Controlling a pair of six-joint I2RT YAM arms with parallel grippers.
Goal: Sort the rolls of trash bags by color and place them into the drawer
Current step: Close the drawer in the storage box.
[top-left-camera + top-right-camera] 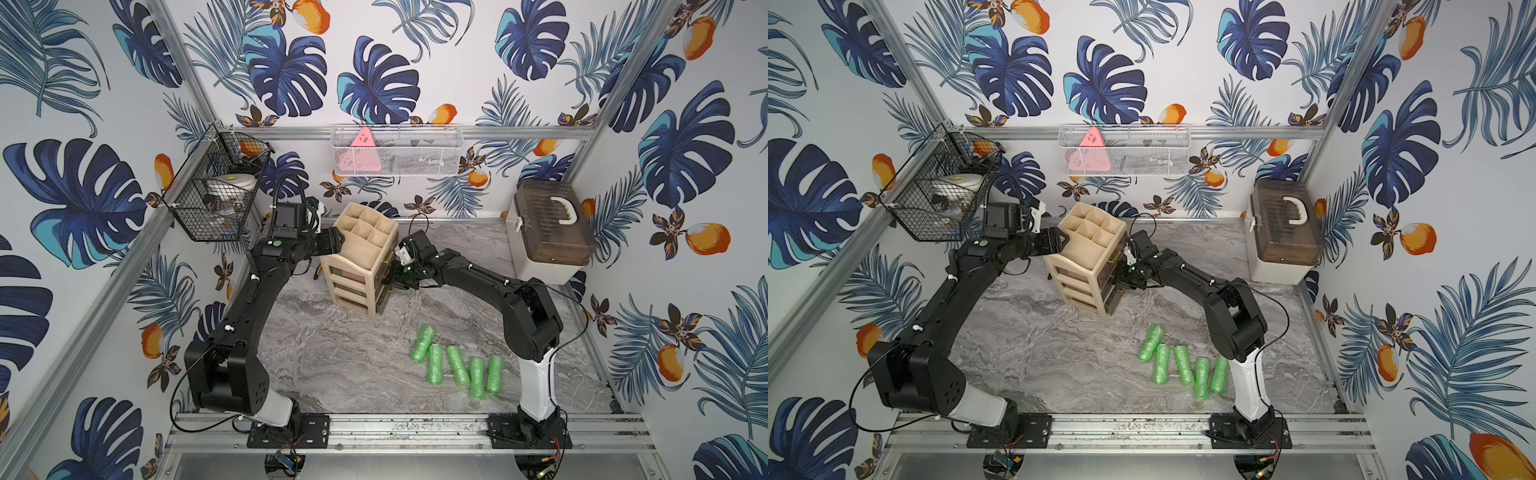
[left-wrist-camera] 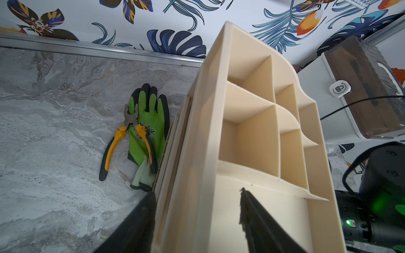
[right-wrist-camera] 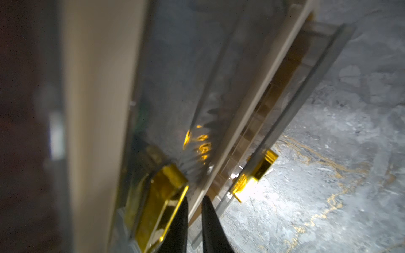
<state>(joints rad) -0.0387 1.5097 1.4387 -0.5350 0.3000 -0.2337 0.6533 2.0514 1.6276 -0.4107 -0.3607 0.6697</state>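
Several bright green rolls of trash bags (image 1: 457, 365) (image 1: 1183, 365) lie side by side on the marble table (image 1: 324, 353), front right. No other colours show. The beige drawer unit (image 1: 359, 257) (image 1: 1088, 266) stands at the back centre, its divided top open. My left gripper (image 2: 197, 192) (image 1: 334, 245) is part open over its top side wall, one finger outside and one inside. My right gripper (image 3: 195, 199) (image 1: 392, 284) is shut, its tips beside the gold handle (image 3: 162, 197) of a clear-fronted drawer. A lower drawer with its own gold handle (image 3: 260, 166) stands slightly pulled out.
A green work glove (image 2: 149, 135) and yellow-handled pliers (image 2: 122, 140) lie to the left of the drawer unit. A white box with a brown lid (image 1: 552, 232) stands at the back right. A black wire basket (image 1: 212, 195) and a white mesh basket (image 1: 395, 151) hang on the walls.
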